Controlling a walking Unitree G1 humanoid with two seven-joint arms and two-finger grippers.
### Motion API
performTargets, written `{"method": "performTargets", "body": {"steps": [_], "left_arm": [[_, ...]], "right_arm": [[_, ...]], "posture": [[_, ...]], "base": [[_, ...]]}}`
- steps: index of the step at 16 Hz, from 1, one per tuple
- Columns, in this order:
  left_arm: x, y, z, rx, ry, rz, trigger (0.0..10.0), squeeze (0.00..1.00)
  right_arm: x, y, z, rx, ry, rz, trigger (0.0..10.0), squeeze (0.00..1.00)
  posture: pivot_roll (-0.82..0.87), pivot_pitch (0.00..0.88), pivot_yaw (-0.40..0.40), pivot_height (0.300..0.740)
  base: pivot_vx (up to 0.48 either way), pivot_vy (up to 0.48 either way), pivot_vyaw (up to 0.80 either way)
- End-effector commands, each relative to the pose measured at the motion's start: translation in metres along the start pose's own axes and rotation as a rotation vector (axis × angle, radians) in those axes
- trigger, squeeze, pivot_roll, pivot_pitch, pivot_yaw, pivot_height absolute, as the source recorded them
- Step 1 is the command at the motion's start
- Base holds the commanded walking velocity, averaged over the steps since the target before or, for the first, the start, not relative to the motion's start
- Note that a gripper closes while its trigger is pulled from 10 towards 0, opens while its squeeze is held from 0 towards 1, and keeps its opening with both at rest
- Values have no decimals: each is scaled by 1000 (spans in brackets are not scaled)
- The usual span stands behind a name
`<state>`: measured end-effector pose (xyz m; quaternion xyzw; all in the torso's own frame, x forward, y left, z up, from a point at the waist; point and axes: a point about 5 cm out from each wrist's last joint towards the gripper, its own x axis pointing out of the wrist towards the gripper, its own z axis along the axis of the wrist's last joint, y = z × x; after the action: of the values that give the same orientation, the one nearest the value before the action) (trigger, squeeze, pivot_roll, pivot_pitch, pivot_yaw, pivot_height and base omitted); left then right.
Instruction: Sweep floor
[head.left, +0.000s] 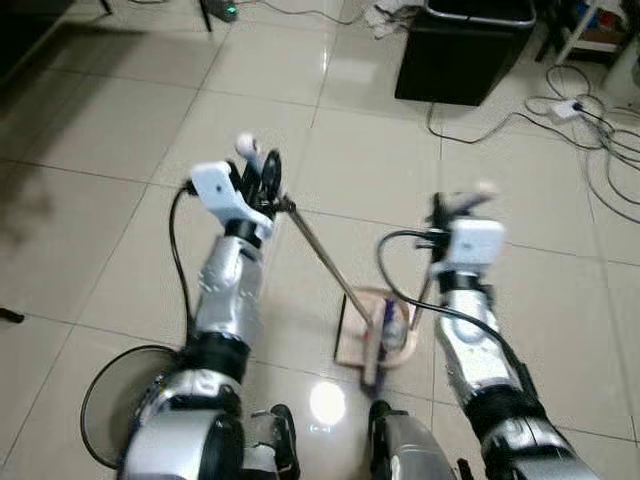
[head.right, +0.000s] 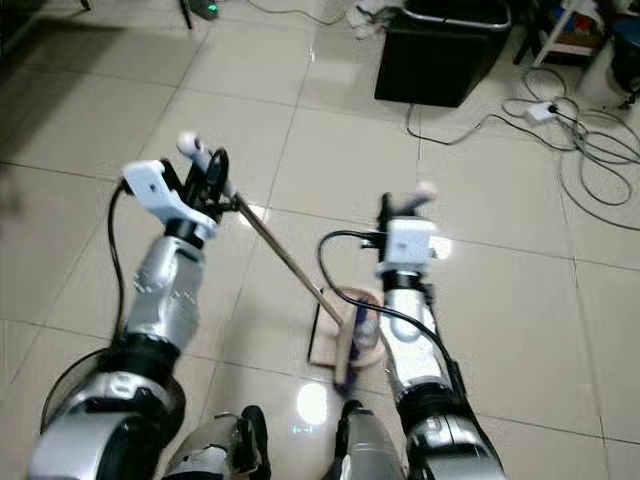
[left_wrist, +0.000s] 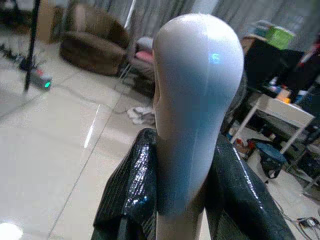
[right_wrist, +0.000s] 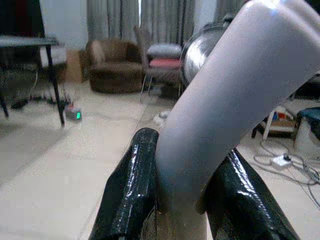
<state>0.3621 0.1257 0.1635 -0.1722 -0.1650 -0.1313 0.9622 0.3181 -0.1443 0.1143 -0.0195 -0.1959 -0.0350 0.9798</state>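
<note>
**Both grippers clamped on handles**

Nearest me, the dustpan (head.left: 372, 340) sits on the tiled floor (head.left: 120, 200) between my arms. My right gripper (right_wrist: 182, 200) clenches its grey handle (right_wrist: 235, 100); my left gripper (left_wrist: 175, 200) grasps the broom handle (left_wrist: 195, 100). Farther off stands a black bin (head.left: 462, 50).

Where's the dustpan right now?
The dustpan lies on the tiled floor just ahead of the robot's feet, between its two arms and nearer the right arm, with the broom head resting in it.
</note>
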Motion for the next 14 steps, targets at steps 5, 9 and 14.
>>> {"method": "performTargets", "body": {"steps": [5,9,14], "left_arm": [[24,0,55,121,-55,-310,10000,0],[31,17,95,184,-99,-359,10000,0],[18,62,88,431,-13,-141,10000,0]], "right_arm": [[-2,-22,13,34,-50,-71,10000,0],[-3,-32,13,47,-26,-101,10000,0],[-5,-49,25,135,-42,-161,10000,0]], "posture": [[-49,71,90,740],[-38,37,86,740],[-34,23,78,740]], "base": [[0,0,0],[0,0,0],[0,0,0]]}}
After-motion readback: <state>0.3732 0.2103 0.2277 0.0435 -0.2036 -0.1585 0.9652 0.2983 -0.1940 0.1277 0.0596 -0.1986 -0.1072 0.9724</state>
